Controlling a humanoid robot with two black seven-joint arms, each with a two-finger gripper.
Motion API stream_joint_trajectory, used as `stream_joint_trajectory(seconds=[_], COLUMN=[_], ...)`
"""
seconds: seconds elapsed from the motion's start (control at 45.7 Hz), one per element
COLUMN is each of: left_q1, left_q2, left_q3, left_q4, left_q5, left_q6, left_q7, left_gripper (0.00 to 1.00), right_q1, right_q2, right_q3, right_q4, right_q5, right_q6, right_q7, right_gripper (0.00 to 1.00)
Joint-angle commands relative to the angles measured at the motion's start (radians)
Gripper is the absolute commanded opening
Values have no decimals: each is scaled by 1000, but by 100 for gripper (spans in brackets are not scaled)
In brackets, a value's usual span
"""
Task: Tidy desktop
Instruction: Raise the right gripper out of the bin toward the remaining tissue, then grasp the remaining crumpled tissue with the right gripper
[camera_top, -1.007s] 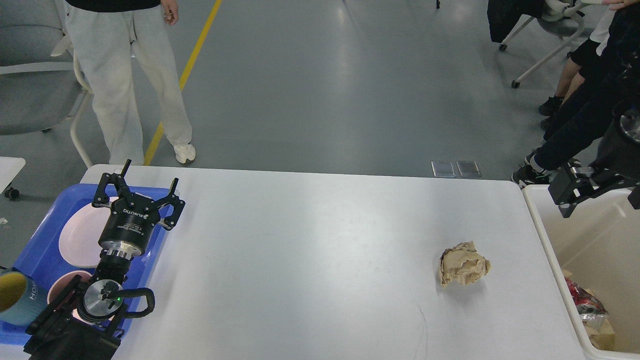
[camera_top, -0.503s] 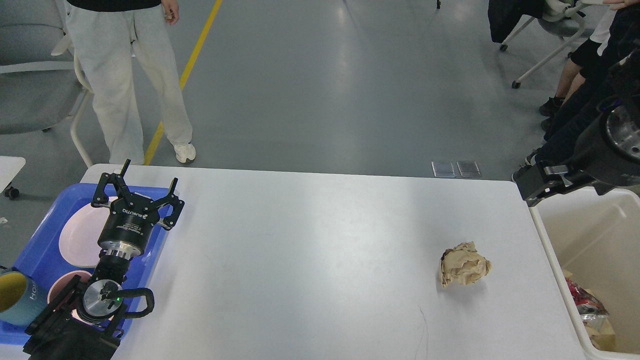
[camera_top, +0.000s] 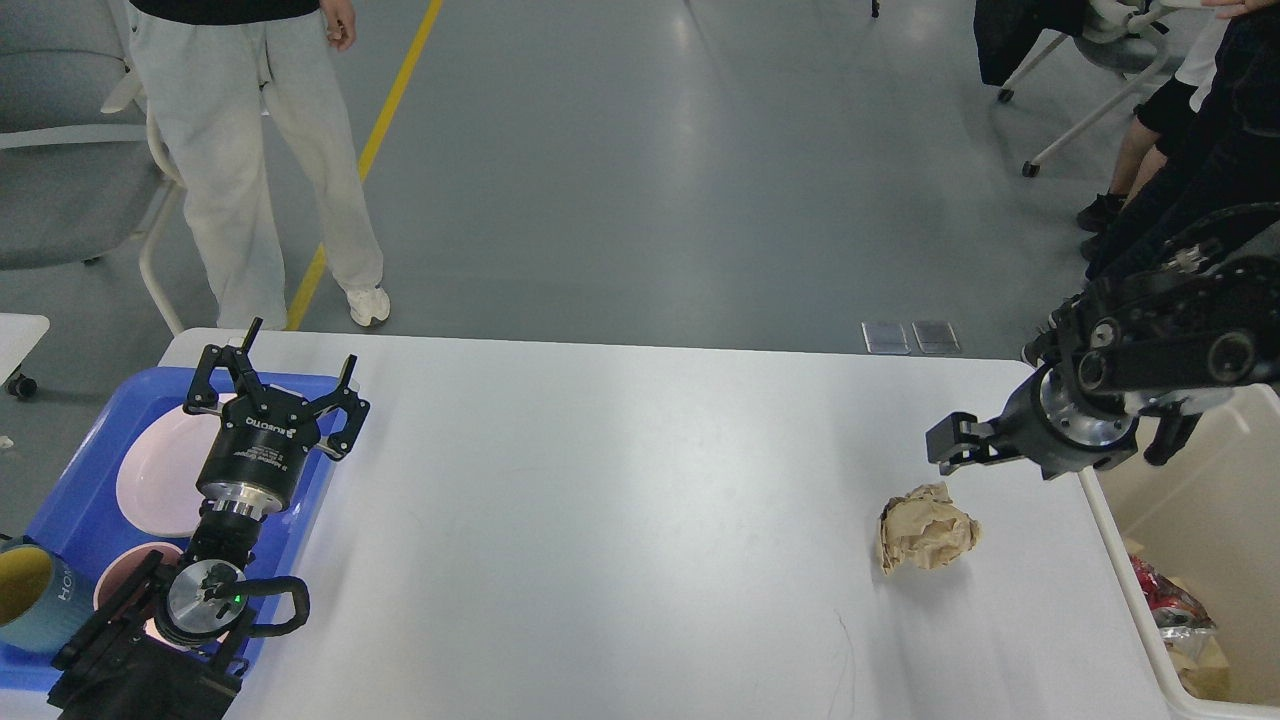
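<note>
Crumpled tan paper ball near white matte desktop's right edge; right gripper above it, finger spacing indiscernible; left gripper spread apart.

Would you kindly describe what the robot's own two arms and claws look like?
Both arms are black with silver metal rings at the wrists. The left claw has two slim black linkage fingers, white lettering on its round body, and a black cable loop below. The right claw is blocky and black.

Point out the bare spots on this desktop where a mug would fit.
The desktop is bare between the blue tray and the crumpled paper ball, front to back. Crowded: the left edge under the left gripper, and around the ball near the right gripper.
</note>
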Motion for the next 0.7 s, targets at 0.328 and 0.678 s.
stream_joint_trajectory(seconds=[0.328,0.678], left_q1=[0,0], left_q2=[0,0], left_q3=[0,0], left_q4=[0,0], left_q5=[0,0], left_q6=[0,0], left_q7=[-1,-1], left_gripper=[97,97], right_q1=[-416,-462], right_q2=[181,197], right_q3=[98,98], right_q4=[-393,-410], right_q5=[1,1], right_q6=[-103,-129], right_q7=[0,-1], right_gripper=[100,80])
